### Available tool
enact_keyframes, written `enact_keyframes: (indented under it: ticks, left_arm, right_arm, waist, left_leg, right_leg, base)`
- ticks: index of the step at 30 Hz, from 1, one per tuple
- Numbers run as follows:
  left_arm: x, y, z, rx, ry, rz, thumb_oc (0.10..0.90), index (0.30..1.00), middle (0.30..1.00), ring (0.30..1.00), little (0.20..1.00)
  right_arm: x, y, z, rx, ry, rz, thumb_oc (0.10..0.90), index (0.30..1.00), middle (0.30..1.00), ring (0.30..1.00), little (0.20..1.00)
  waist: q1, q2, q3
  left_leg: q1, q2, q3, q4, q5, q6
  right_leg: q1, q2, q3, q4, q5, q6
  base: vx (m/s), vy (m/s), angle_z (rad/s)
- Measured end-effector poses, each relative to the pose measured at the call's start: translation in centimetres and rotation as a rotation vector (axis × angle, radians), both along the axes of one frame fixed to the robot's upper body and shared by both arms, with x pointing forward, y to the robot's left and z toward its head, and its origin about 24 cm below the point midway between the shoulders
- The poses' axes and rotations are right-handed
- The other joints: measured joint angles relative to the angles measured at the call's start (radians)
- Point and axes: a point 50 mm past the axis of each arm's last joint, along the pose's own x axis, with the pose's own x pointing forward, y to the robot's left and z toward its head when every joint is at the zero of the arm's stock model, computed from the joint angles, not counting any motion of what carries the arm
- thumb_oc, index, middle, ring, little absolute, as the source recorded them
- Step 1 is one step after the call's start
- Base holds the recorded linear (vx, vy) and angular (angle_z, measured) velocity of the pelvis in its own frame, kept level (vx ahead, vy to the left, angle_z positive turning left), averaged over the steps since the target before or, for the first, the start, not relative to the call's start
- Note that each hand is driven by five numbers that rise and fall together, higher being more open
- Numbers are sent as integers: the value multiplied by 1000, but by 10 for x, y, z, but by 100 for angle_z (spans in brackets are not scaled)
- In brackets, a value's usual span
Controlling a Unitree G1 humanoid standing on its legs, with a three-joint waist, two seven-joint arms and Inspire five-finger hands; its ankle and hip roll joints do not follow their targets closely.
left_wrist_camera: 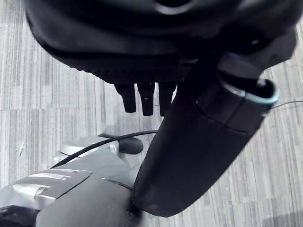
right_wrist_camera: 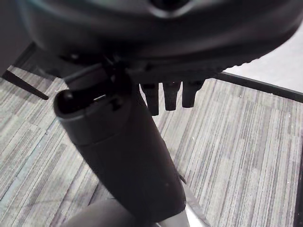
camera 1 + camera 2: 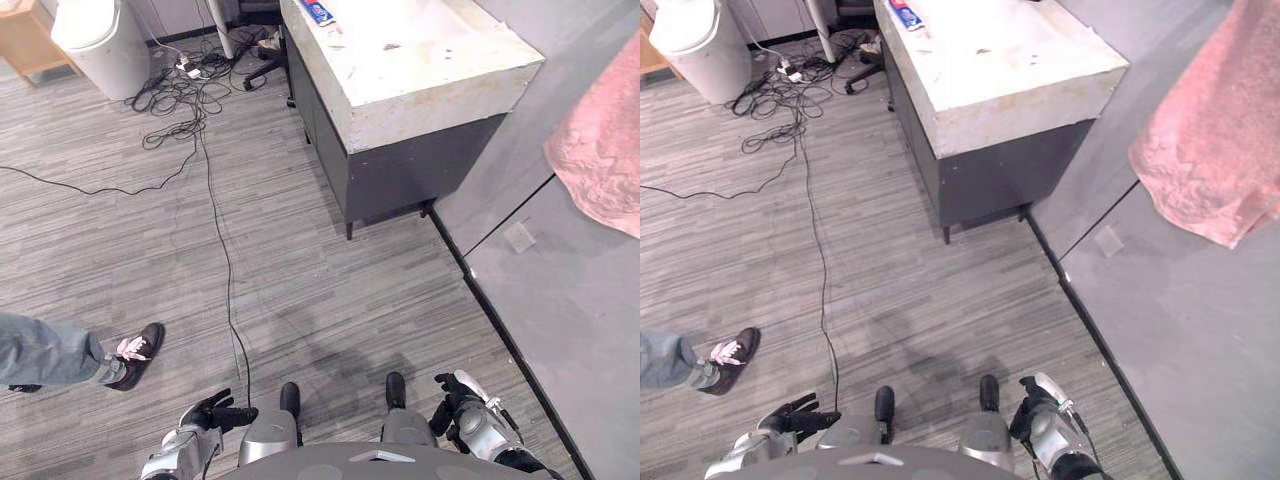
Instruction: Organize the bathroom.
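Both hands are hanging low at the near edge of the scene, the left hand (image 3: pixel 215 413) on the near left and the right hand (image 3: pixel 452 397) on the near right, each with its dark fingers loosely extended and holding nothing. The floor (image 3: pixel 300 290) beneath them is showing grey planks with a fine streaky grain. Far ahead, a boxy desk (image 3: pixel 420 90) is standing on the floor against the right wall, its thick pale top looking like rough, stained stone above a dark cabinet base on short legs. A small flat blue and red tube (image 3: pixel 318 12) is lying on the far left corner of that top. A pink towel (image 3: pixel 1215 130), soft and nubbly, is hanging on the smooth grey wall at the right. At the far left a rounded white toilet (image 3: pixel 100 40) is standing near a tangle of thin black cords (image 3: pixel 180 95). A person's shoe (image 3: pixel 135 352), dark with pale laces, is resting on the floor at the near left, below a denim cuff.
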Motion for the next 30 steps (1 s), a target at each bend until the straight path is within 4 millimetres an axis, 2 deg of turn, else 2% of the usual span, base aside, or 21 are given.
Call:
enact_keyframes:
  ticks: [3, 5, 8, 9, 11, 12, 13, 14, 15, 17, 18, 20, 21, 22, 23, 24, 25, 27, 28, 29, 30]
  left_arm:
    - [8, 2, 4, 19, -24, -40, 800, 900, 900, 900, 900]
    - [16, -2, 6, 16, -50, -74, 800, 900, 900, 900, 900]
    - [2, -1, 3, 7, -2, -53, 800, 900, 900, 900, 900]
    - [-4, 1, 2, 20, 15, -38, 800, 900, 900, 900, 900]
    - [-10, 4, 2, 37, 32, -26, 800, 900, 900, 900, 900]
    - [-8, 11, 3, 55, 45, -27, 800, 900, 900, 900, 900]
    - [-8, 11, 3, 55, 45, -27, 800, 900, 900, 900, 900]
    - [-3, 15, 6, 62, 32, -36, 800, 900, 900, 900, 900]
    - [4, 20, 9, 71, 12, -47, 800, 900, 900, 900, 900]
    - [1, 19, 9, 67, 14, -33, 800, 900, 900, 900, 900]
    - [-5, 18, 7, 65, 18, -9, 800, 900, 900, 900, 900]
    - [-15, 18, 5, 76, 43, 19, 800, 900, 900, 900, 900]
    - [-15, 17, 5, 78, 37, 22, 800, 900, 900, 900, 900]
    - [-12, 28, 10, 114, 15, 18, 800, 900, 900, 900, 900]
    - [-1, 25, 12, 108, -19, 8, 800, 900, 900, 900, 900]
    - [-7, 19, 9, 81, -2, 23, 800, 900, 900, 900, 900]
    - [-16, 11, 4, 51, 18, 45, 800, 900, 900, 900, 900]
    - [-25, -1, -3, 28, 61, 40, 800, 900, 900, 900, 900]
    - [-31, 2, -6, 36, 94, 54, 800, 900, 900, 900, 900]
    - [-36, 4, -7, 41, 112, 57, 800, 900, 900, 900, 900]
    - [-45, 5, -10, 46, 156, 61, 800, 900, 900, 900, 900]
  right_arm:
    - [-4, -3, 2, -3, -21, -38, 800, 900, 900, 900, 900]
    - [-6, -17, 6, -15, -34, -96, 800, 900, 900, 900, 900]
    - [-4, -20, 8, -37, -35, -83, 800, 900, 900, 900, 900]
    - [-5, -20, 8, -39, -23, -65, 800, 900, 900, 900, 900]
    - [-4, -16, 9, -18, -28, -58, 800, 900, 900, 900, 900]
    - [-14, -7, 5, 25, -18, -58, 800, 900, 900, 900, 900]
    - [-14, -7, 5, 25, -18, -58, 800, 900, 900, 900, 900]
    - [-23, -1, 1, 48, -2, -59, 800, 900, 900, 900, 900]
    - [-28, 3, -2, 65, 21, -67, 800, 900, 900, 900, 900]
    - [-25, 2, -2, 37, 29, -36, 800, 900, 900, 900, 900]
    - [-21, -3, 0, 21, 24, -21, 800, 900, 900, 900, 900]
    - [-20, -9, 3, 25, 12, -38, 800, 900, 900, 900, 900]
    - [-19, -5, 2, 43, 13, -41, 800, 900, 900, 900, 900]
    - [-18, 4, 0, 74, 12, -40, 800, 900, 900, 900, 900]
    - [-20, 5, -3, 75, 30, -42, 800, 900, 900, 900, 900]
    - [-13, 5, -2, 66, 24, -24, 800, 900, 900, 900, 900]
    - [-4, 4, 2, 59, -1, -5, 800, 900, 900, 900, 900]
    - [1, 0, 4, 46, -18, 5, 800, 900, 900, 900, 900]
    - [0, -3, 4, 41, -13, -7, 800, 900, 900, 900, 900]
    - [-1, -5, 4, 37, -13, -10, 800, 900, 900, 900, 900]
    - [-7, -12, 3, 21, -13, -32, 800, 900, 900, 900, 900]
  waist:
    - [-9, -7, 5]
    - [-10, 9, 18]
    - [6, 10, 20]
    - [7, 5, 19]
    - [-2, 6, 13]
    - [-24, 3, 10]
    - [-24, 3, 10]
    - [-46, -5, 8]
    - [-46, -20, 10]
    - [-24, -7, 25]
    - [-12, 0, 27]
    - [-31, 16, 31]
    - [-27, 14, 36]
    - [-21, -19, 37]
    - [1, -40, 44]
    - [29, -46, 39]
    - [36, -45, 32]
    - [16, -15, 12]
    - [11, -3, 4]
    - [1, 4, 1]
    - [-21, 17, -7]
  left_leg:
    - [-63, -16, 52, 121, -59, 24]
    - [-106, -26, 91, 227, -116, 49]
    - [-42, -58, 177, 206, -145, 84]
    - [-27, -65, 189, 193, -150, 88]
    - [-22, -69, 184, 174, -140, 95]
    - [-34, -63, 144, 139, -106, 116]
    - [-34, -63, 144, 139, -106, 116]
    - [-50, -66, 112, 124, -85, 120]
    - [-61, -82, 110, 113, -65, 115]
    - [-55, -74, 153, 114, -68, 108]
    - [-57, -67, 170, 126, -80, 99]
    - [-61, -38, 165, 179, -103, 57]
    - [-97, -11, 161, 272, -117, 34]
    - [-200, 1, 136, 486, -121, -6]
    - [-364, 19, 24, 805, -31, -87]
    - [-396, 20, -24, 844, -36, -60]
    - [-398, 34, -64, 810, -52, -36]
    - [-368, 134, -88, 667, -53, -43]
    - [-321, 194, -81, 527, -48, -37]
    - [-291, 224, -88, 439, -43, -45]
    - [-213, 244, -136, 215, -18, -53]
  right_leg:
    - [1, -47, -31, 5, 5, 11]
    - [-18, -81, -42, 67, -12, 17]
    - [-57, -141, -175, 182, 5, -16]
    - [-78, -136, -200, 206, 7, -19]
    - [-99, -115, -187, 222, -18, -3]
    - [-119, -33, -98, 238, -91, 4]
    - [-119, -33, -98, 238, -91, 4]
    - [-125, 1, -73, 234, -108, 5]
    - [-147, -9, -103, 236, -104, 1]
    - [-163, -38, -204, 254, -93, -1]
    - [-174, -34, -215, 270, -94, -5]
    - [-130, 0, -212, 252, -100, -32]
    - [-138, 31, -223, 325, -157, -73]
    - [-152, 50, -231, 420, -243, -141]
    - [-148, 46, -205, 442, -286, -172]
    - [-146, 49, -172, 439, -291, -158]
    - [-140, 59, -160, 424, -283, -154]
    - [-123, 98, -163, 388, -262, -129]
    - [-118, 118, -158, 391, -260, -129]
    - [-115, 128, -159, 396, -260, -130]
    - [-131, 133, -148, 428, -284, -133]
  base:
    - [-72, 311, 26]
    - [54, 252, 16]
    - [83, 131, -57]
    - [61, 22, -51]
    - [70, -36, -13]
    - [48, -63, 14]
    - [-17, -53, 69]
    - [-2, -36, 69]
    - [47, -150, 63]
    - [93, -190, -35]
    - [84, -169, -56]
    - [44, -142, -10]
    - [12, -20, 18]
    - [99, 126, 16]
    - [135, 158, -23]
    - [222, 304, -80]
    - [183, 286, -108]
    - [173, 454, -67]
    - [93, 430, -35]
    - [-5, 431, -29]
    - [-32, 435, -17]
